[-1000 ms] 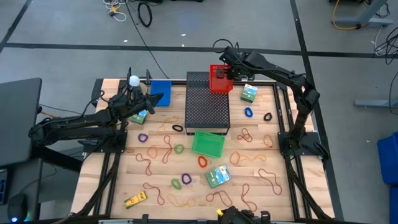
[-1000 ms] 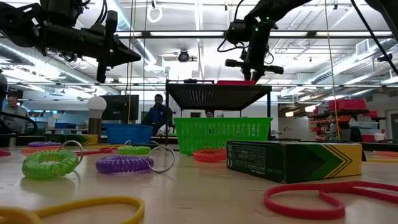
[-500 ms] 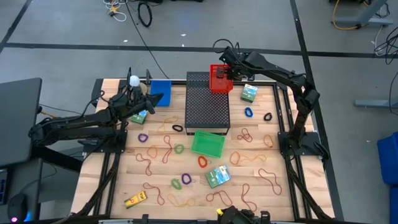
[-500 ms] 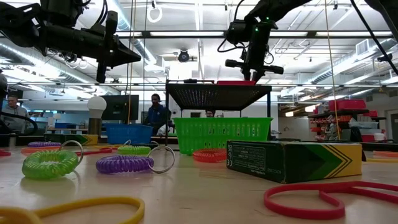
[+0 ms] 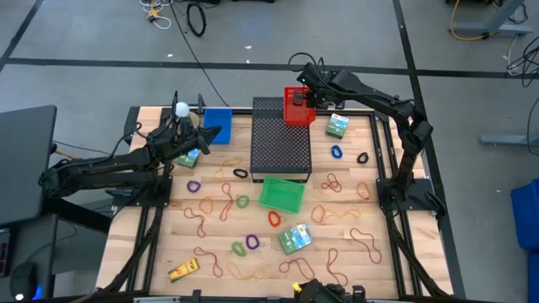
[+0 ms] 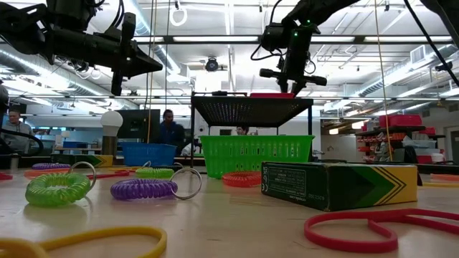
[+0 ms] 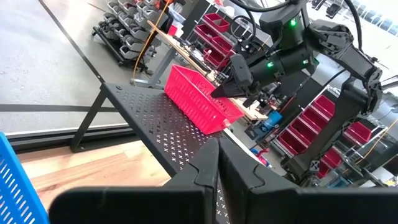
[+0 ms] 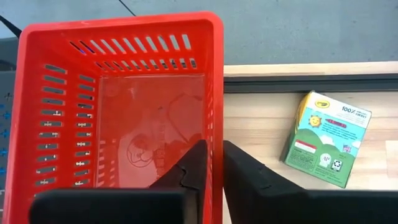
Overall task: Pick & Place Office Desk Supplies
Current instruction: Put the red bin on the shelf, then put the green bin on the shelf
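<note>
A red basket [image 5: 295, 109] [image 8: 124, 93] stands on the far right corner of the black mesh box [image 5: 280, 147]. My right gripper [image 5: 306, 102] [image 8: 213, 163] is at the basket's right side, slanting down. My left gripper [image 5: 215, 135] [image 7: 219, 158] hovers shut and holds nothing, left of the mesh box by the blue basket [image 5: 217, 123]. Green printed boxes [image 5: 338, 126] [image 5: 294, 239] [image 5: 187, 157], coloured rings [image 5: 337, 152] [image 5: 194, 186] [image 5: 252, 243], a yellow item [image 5: 183, 270] and many rubber bands [image 5: 333, 182] lie on the wooden table. My right gripper has the red basket's side wall [image 8: 216, 134], the one toward the table's right edge. One finger is inside the basket and one outside. The wall fills the narrow gap between them. The fingers come from above, slanting down. The basket stands upright on the mesh box.
A green basket [image 5: 281, 194] sits just in front of the mesh box. A small white bulb [image 5: 181, 108] stands at the far left by the blue basket. Black frame rails [image 5: 396, 244] run along both table sides. People are seen in the room behind the table [image 6: 168, 131].
</note>
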### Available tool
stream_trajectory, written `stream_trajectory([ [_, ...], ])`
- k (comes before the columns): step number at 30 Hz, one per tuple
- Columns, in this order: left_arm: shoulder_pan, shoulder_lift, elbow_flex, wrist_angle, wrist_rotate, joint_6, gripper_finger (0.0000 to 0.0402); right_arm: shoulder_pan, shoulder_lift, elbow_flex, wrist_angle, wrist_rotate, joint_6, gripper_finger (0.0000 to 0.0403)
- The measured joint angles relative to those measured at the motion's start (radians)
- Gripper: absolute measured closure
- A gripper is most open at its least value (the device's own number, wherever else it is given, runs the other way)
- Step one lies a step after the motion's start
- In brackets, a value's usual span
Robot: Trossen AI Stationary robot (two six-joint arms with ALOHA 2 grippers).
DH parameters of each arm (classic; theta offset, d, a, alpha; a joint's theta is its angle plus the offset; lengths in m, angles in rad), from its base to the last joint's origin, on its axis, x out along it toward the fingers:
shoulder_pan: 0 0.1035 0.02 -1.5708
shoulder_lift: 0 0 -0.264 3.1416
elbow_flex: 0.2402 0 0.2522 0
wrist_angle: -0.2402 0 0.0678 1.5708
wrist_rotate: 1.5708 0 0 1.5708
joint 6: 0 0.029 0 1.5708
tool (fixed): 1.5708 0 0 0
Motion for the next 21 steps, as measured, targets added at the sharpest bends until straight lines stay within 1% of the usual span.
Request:
stream_trajectory([
  [8, 0.0, 0.0, 0.0, 0.0, 0.0, 0.053, 0.0383, 0.0, -0.013, 0.0, 0.002, 0.002, -0.043, 0.0294],
  [12, 0.0, 0.0, 0.0, 0.0, 0.0, 0.037, 0.0383, 0.0, -0.072, 0.001, 0.002, 0.013, -0.078, 0.0269],
  [15, 0.0, 0.0, 0.0, 0.0, 0.0, 0.027, 0.0383, 0.005, -0.135, 0.001, 0.0, 0.013, -0.166, 0.0259],
  [18, 0.0, 0.0, 0.0, 0.0, 0.011, 0.026, 0.0383, 0.027, -0.217, -0.001, -0.033, -0.016, -0.319, 0.0271],
  [21, 0.0, 0.0, 0.0, 0.0, 0.055, 0.028, 0.039, 0.071, -0.312, -0.058, -0.054, -0.013, -0.411, 0.0318],
])
